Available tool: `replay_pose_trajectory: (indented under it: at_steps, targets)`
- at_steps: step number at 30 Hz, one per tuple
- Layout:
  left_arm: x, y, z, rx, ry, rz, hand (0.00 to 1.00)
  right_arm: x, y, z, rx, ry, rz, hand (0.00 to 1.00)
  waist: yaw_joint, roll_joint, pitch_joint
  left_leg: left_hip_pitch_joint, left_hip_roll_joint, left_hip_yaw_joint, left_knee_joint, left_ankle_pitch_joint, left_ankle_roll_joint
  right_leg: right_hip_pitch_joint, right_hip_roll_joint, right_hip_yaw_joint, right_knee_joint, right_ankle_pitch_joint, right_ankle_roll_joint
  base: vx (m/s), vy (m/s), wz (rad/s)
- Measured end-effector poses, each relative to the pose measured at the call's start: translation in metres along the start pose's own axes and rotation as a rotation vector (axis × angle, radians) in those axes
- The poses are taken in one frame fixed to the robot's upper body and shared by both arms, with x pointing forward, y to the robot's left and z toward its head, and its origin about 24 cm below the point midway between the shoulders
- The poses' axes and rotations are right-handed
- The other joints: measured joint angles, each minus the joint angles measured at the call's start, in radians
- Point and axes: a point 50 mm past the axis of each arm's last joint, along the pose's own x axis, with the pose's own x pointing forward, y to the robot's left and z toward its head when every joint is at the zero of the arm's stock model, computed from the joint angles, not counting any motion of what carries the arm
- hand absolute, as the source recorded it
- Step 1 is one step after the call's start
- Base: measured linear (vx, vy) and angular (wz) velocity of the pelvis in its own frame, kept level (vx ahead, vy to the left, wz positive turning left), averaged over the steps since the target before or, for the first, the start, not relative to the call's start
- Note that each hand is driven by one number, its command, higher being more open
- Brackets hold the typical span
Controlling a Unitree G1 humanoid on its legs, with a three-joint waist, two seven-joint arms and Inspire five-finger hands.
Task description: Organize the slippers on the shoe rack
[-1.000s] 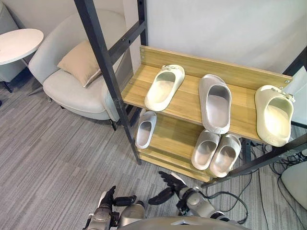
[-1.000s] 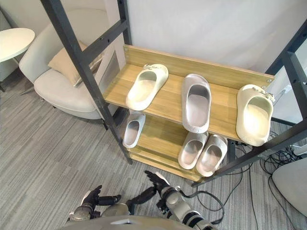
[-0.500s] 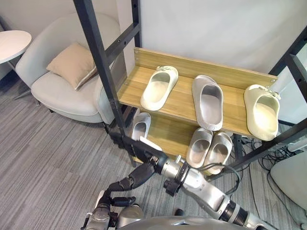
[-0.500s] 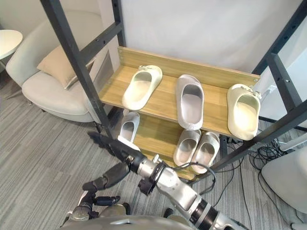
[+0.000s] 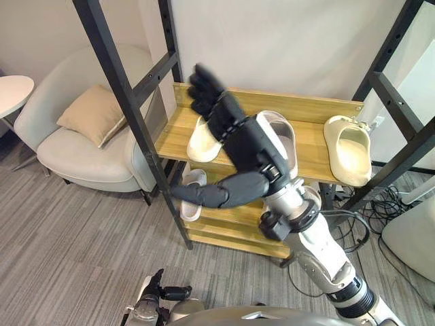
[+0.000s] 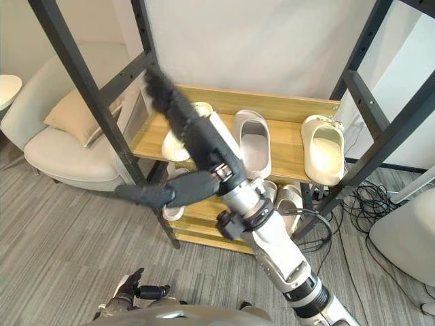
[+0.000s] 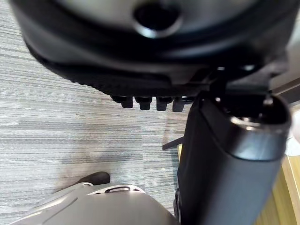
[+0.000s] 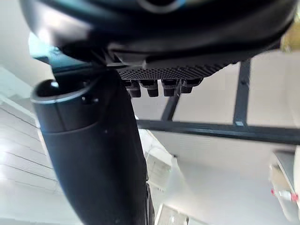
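On the shoe rack's [image 5: 309, 112] upper shelf a grey slipper [image 6: 253, 144] lies between the left cream slipper [image 5: 199, 144] and the right cream slipper [image 5: 351, 151]; a small slipper [image 5: 191, 198] sits below; pairing seems undone; the right hand [image 5: 239, 139] hovers before the shelf, fingers straight, empty; the left hand [image 5: 158, 293] hangs low, relaxed

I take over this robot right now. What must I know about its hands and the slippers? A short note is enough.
Right hand: open, raised in front of the rack, holding nothing.
Left hand: open, low near the floor, holding nothing.
Top shelf: left cream slipper, grey slipper in the middle, right cream slipper.
Lower shelf: pale slipper at the left, grey pair at the right, partly behind the arm.
Done: all slippers lie on the rack.
Left: probably bringing the two cream slippers together.
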Motion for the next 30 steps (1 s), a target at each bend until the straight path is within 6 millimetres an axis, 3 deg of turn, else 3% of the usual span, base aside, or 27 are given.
replay_pose_trajectory:
  at_steps: [5,8,17,30]
  targets:
    - [-0.001,0.000,-0.002,0.000,0.005,-0.003,1.00,-0.001,-0.024,0.019,-0.205,-0.080,-0.128,1.00,-0.014,0.003,-0.001,0.001,0.001,0.005,0.000,0.003,0.005,0.000,0.002,0.006,-0.004,0.002,-0.001,0.00,-0.003,-0.04]
    - [-0.001,-0.001,-0.003,0.000,0.006,-0.006,1.00,-0.004,-0.039,0.028,-0.441,-0.092,-0.182,1.00,-0.019,0.005,-0.002,0.001,0.001,0.005,-0.002,0.003,0.006,0.000,0.002,0.006,-0.007,0.002,-0.001,0.00,0.000,0.00]
    - [-0.001,-0.001,-0.005,0.000,0.011,-0.019,1.00,-0.013,-0.061,0.039,-0.820,-0.074,-0.238,1.00,-0.031,0.007,-0.002,0.002,0.000,0.012,-0.013,0.003,0.006,-0.005,0.002,0.011,-0.015,0.002,-0.001,0.00,0.001,-0.01]
    - [-0.002,-0.001,-0.005,0.000,0.001,-0.024,1.00,-0.033,-0.097,0.006,-1.025,0.214,-0.270,1.00,-0.031,0.004,-0.002,-0.006,-0.006,0.027,-0.034,0.001,0.009,-0.019,0.002,0.027,-0.046,0.016,0.009,0.01,0.004,-0.04]
